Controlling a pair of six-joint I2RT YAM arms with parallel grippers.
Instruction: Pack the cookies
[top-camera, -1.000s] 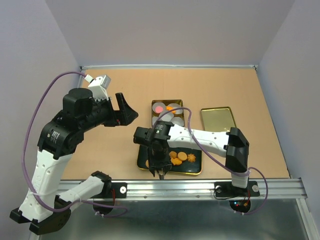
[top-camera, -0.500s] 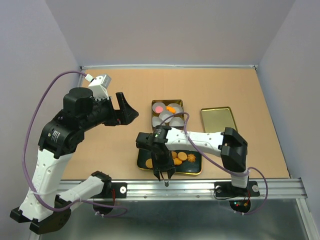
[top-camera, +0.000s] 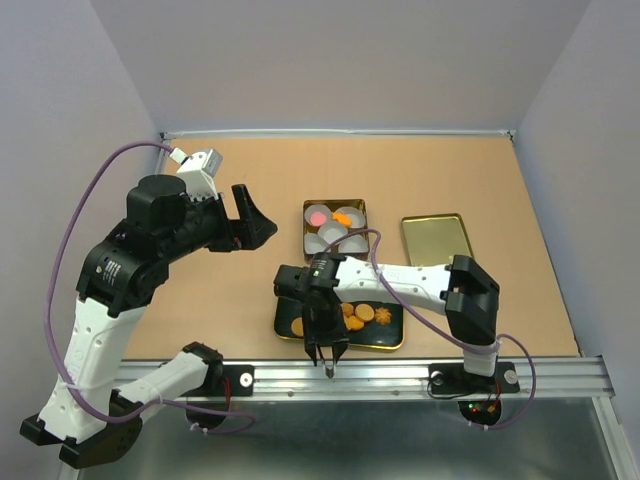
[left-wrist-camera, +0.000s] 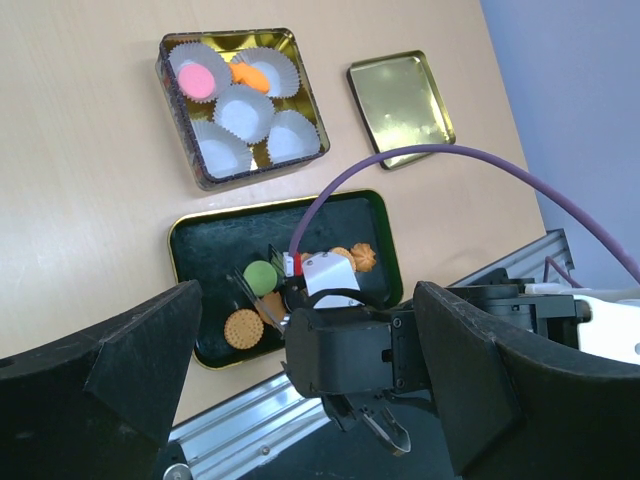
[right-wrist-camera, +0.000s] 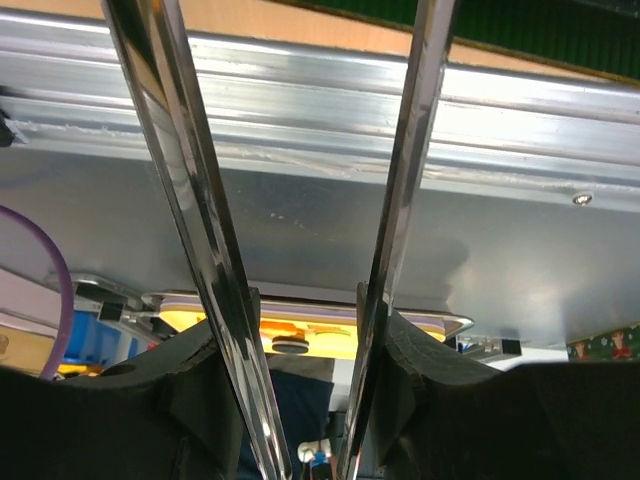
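Cookies (top-camera: 352, 318) are seen in the tray (top-camera: 393, 330); the right pincer (top-camera: 329, 360), parted and empty, is over the metal rail, not over one. The left pincer (top-camera: 252, 222) is held wide.

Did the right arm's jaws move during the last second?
Yes: they slid nearer, from the black tray's front edge out over the metal rail.

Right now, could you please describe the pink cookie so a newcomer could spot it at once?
Find the square gold tin in the middle of the table, lined with white paper cups. The pink cookie lies in the cup at its far left corner, seen from the arms. It is the tin's only pink round; beside it is an orange cookie, and the other cups look empty.
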